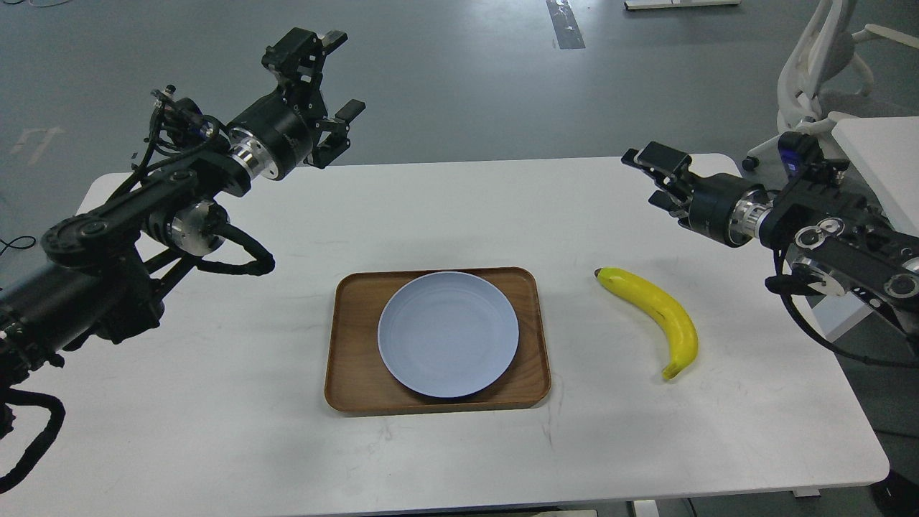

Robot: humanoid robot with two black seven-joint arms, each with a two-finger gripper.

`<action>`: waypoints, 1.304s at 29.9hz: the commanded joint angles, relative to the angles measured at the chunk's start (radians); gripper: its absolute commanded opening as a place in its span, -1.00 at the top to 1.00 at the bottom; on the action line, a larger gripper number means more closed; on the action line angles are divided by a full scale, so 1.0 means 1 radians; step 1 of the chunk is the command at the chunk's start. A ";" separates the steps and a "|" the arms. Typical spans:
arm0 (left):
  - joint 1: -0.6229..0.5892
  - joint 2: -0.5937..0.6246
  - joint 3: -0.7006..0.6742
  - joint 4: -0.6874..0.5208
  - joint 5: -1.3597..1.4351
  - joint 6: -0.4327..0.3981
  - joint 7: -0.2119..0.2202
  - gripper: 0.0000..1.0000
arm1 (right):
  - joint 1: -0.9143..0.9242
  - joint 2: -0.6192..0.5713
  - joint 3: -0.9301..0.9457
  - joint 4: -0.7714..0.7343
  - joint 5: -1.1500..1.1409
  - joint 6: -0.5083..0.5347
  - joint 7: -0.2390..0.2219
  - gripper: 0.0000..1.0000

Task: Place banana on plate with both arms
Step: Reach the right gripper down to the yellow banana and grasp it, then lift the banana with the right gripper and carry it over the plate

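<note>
The yellow banana [657, 310] lies on the white table [215, 402], right of the tray, with its dark stem tip pointing to the back left. The pale blue plate [448, 334] sits empty on the brown wooden tray [350, 359] at the table's middle. My left gripper [336, 77] is raised high over the back left of the table, open and empty, far from the plate. My right gripper [652, 177] hovers over the back right of the table, above and behind the banana, with its fingers apart and empty.
A white office chair [818, 64] stands behind the table at the far right, and a white surface [879, 154] sits beside my right arm. Grey floor lies beyond the table's back edge.
</note>
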 commanded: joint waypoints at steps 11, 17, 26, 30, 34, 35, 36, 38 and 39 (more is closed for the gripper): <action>0.022 0.005 -0.002 0.062 -0.011 -0.026 -0.038 -0.95 | 0.005 -0.005 -0.301 -0.061 -0.507 -0.150 0.115 -0.89; 0.023 0.007 0.000 0.062 -0.010 -0.026 -0.037 -0.95 | -0.008 0.006 -0.353 -0.064 -0.515 -0.152 0.122 -0.80; 0.031 0.008 0.008 0.064 -0.002 -0.022 -0.037 -0.95 | 0.000 0.011 -0.432 -0.083 -0.551 -0.173 0.151 0.57; 0.034 0.007 0.011 0.065 0.002 -0.023 -0.037 -0.95 | 0.032 0.029 -0.432 -0.105 -0.585 -0.192 0.154 0.95; 0.034 0.005 0.012 0.067 0.004 -0.023 -0.037 -0.95 | 0.083 0.058 -0.429 -0.104 -0.584 -0.195 0.154 1.00; 0.034 0.004 0.012 0.067 0.004 -0.023 -0.037 -0.95 | 0.110 0.076 -0.427 -0.101 -0.581 -0.195 0.162 1.00; 0.034 0.004 0.012 0.067 0.004 -0.023 -0.037 -0.95 | 0.123 0.090 -0.427 -0.101 -0.581 -0.195 0.170 1.00; 0.034 0.004 0.012 0.067 0.004 -0.023 -0.035 -0.95 | 0.165 0.144 -0.435 -0.102 -0.582 -0.195 0.209 1.00; 0.034 0.002 0.012 0.067 0.004 -0.023 -0.035 -0.95 | 0.194 0.185 -0.439 -0.102 -0.584 -0.193 0.232 1.00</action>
